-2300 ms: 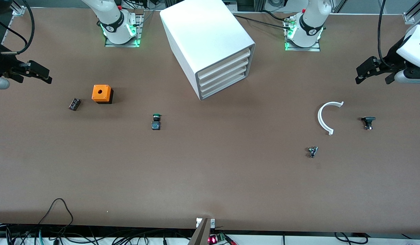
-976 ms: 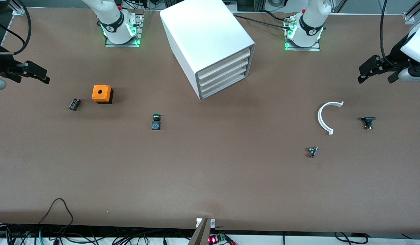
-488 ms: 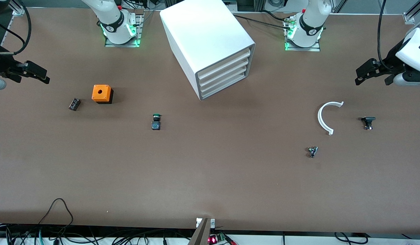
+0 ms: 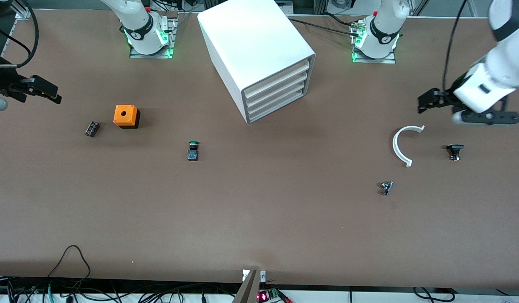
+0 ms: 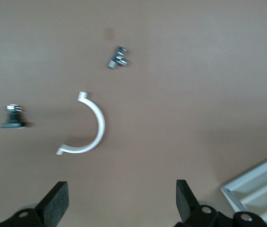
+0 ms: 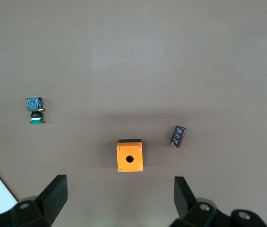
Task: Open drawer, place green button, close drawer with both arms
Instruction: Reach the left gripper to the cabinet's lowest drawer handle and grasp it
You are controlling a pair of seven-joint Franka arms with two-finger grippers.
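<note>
The left gripper (image 4: 427, 104) has swung in from the table edge at the left arm's end — half a second ago it hung farther out and higher in the front view, and now it is up in the air over bare table just beside the white arc (image 4: 401, 145). Its fingers (image 5: 57, 203) stand wide apart and hold nothing. The right gripper (image 4: 46, 93) has not moved; that arm waits over the right arm's end of the table, fingers (image 6: 55, 194) also spread and empty.

The button (image 4: 192, 150) lies on the table where it was, nearer the front camera than the cabinet (image 4: 256, 54) and toward the right arm's end from it. All four drawers are pushed in, the drawer (image 4: 276, 102) among the lower ones included. The orange box (image 4: 126, 116) and the dark cylinder (image 4: 91, 128) sit beside each other. The black-capped part (image 4: 454, 151) and the small metal piece (image 4: 386, 187) rest near the arc — none of these has shifted.
</note>
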